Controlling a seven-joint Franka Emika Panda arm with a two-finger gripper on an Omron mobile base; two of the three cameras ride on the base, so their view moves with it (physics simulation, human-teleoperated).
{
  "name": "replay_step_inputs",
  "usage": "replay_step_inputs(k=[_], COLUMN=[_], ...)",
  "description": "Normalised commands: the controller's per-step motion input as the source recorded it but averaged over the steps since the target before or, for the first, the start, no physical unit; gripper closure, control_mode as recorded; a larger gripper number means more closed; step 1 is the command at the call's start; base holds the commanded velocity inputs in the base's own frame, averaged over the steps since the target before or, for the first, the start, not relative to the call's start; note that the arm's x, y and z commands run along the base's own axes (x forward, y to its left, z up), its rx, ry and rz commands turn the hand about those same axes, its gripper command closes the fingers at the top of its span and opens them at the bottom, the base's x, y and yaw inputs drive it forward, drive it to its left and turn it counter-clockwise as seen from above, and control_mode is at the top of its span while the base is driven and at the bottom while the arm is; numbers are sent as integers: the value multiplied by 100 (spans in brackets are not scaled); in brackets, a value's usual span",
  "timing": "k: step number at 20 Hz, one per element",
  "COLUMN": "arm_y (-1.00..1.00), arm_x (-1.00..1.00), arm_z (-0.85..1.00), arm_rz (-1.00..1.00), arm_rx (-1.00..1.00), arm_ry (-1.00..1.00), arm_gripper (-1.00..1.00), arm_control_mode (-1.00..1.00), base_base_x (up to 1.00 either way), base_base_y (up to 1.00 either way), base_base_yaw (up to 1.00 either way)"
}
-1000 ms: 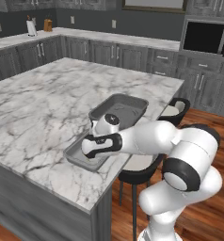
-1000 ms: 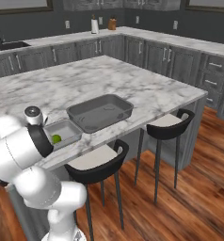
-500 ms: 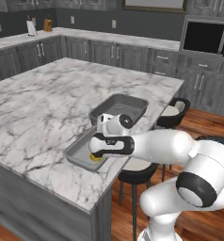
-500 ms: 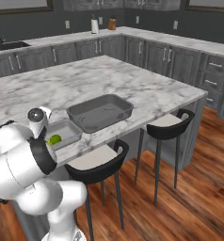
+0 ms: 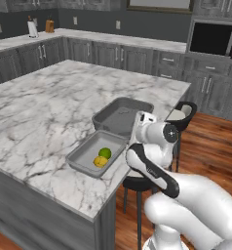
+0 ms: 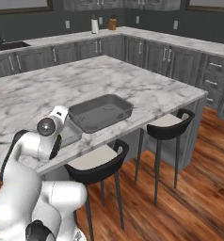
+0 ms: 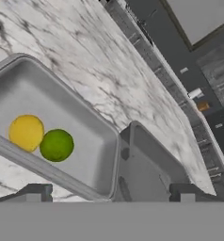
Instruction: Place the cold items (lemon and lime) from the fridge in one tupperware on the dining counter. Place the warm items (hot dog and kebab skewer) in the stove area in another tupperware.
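In the hand view the jaws (image 7: 109,192) stand spread wide and hold nothing, their tips at the bottom edge. The lemon (image 7: 26,132) and lime (image 7: 56,145) lie touching each other up at about ten o'clock from the jaws, both inside the near tupperware (image 7: 81,117). Just beside it, toward three o'clock, the second tupperware (image 7: 156,162) has nothing visible in it. From the left base view, both containers rest near the edge of the marble table (image 5: 45,105), lime (image 5: 105,153) beside lemon (image 5: 100,161).
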Motion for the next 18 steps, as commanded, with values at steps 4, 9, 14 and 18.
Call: replay_step_inputs(k=[4,9,14,18], arm_y=[-100,-92,-43,-13], arm_x=[-48,-43,-64,-100], arm_z=[91,25,-1,2], arm_rz=[-22,-20,-7,11], arm_rx=[-19,-35,-34,0], arm_ry=[0,16,35,16], arm_gripper=[-100,-100,-100,-100], arm_control_mode=[-100,-100,-100,-100], base_base_x=[0,0,0,0], base_base_y=[0,0,0,0], base_base_yaw=[0,0,0,0])
